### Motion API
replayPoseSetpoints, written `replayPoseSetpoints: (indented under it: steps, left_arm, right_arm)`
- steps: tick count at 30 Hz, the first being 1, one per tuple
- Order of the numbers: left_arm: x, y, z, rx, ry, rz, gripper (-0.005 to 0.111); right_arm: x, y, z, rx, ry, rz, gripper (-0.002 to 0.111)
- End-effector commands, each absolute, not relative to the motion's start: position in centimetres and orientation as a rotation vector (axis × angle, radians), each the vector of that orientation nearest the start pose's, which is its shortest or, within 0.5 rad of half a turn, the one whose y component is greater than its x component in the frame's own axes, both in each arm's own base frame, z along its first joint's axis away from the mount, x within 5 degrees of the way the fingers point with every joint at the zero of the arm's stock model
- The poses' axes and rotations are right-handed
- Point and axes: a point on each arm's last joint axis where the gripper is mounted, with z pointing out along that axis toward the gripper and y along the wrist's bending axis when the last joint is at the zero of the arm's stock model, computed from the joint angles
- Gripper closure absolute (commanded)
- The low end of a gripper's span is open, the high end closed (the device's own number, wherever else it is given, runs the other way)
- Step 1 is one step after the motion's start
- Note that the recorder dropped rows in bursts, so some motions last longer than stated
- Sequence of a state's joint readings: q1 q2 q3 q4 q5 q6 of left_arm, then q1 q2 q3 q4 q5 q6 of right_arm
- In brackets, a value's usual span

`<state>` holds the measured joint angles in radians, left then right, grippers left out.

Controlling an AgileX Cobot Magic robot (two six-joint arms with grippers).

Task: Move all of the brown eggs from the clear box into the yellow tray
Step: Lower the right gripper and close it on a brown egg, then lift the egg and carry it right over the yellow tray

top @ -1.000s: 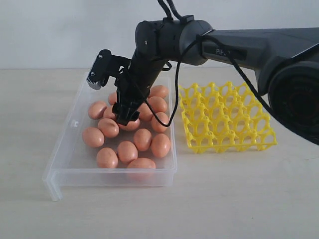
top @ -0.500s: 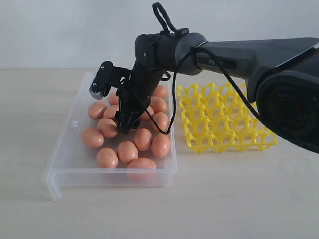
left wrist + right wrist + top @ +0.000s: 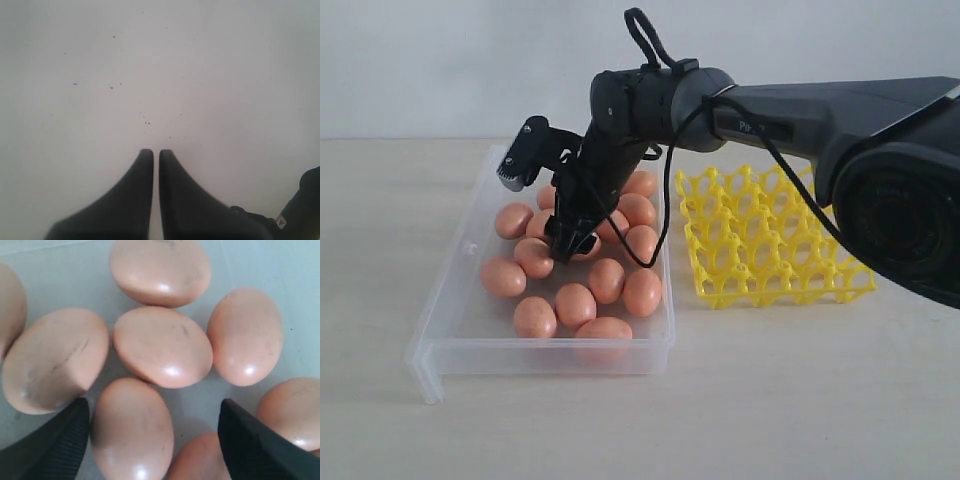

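brown egg [image 3: 132,432] sits btw spread tips of right pincer [image 3: 153,415].

table [image 3: 800,400]: pale beige, matte | wall [image 3: 440,60]: plain light grey, behind the table

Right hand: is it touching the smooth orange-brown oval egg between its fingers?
Cannot tell. Right wrist view: the open right hand straddles the orange-brown egg, one finger bordering it; neither gap nor contact shows.
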<state>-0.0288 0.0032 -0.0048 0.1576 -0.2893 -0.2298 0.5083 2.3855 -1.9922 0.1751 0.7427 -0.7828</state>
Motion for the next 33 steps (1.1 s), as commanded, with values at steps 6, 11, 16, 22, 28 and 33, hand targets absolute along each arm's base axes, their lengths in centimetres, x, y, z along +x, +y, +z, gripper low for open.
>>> replayPoseSetpoints:
  steps: [6,11,16,22,28,33]
  left_arm:
    - [5.0,-0.5,23.8,0.002,1.205,-0.133,0.102]
    - [5.0,-0.5,23.8,0.002,1.205,-0.133,0.102]
    - [5.0,-0.5,23.8,0.002,1.205,-0.133,0.102]
    - [5.0,-0.5,23.8,0.002,1.206,-0.133,0.102]
    - [5.0,-0.5,23.8,0.002,1.206,-0.133,0.102]
    - [5.0,-0.5,23.8,0.002,1.206,-0.133,0.102]
  right_arm:
    - [44.9,26.2,15.5,-1.484,2.194,0.105,0.044]
    - [45.0,26.2,15.6,-1.492,2.169,0.095,0.044]
    - [45.0,26.2,14.0,-1.521,2.205,0.093,0.044]
    - [45.6,26.4,14.2,-1.458,2.163,0.082,0.074]
    - [46.0,26.7,15.4,-1.354,2.127,0.102,0.108]
    - [46.6,26.4,15.8,-1.167,2.174,0.242,0.108]
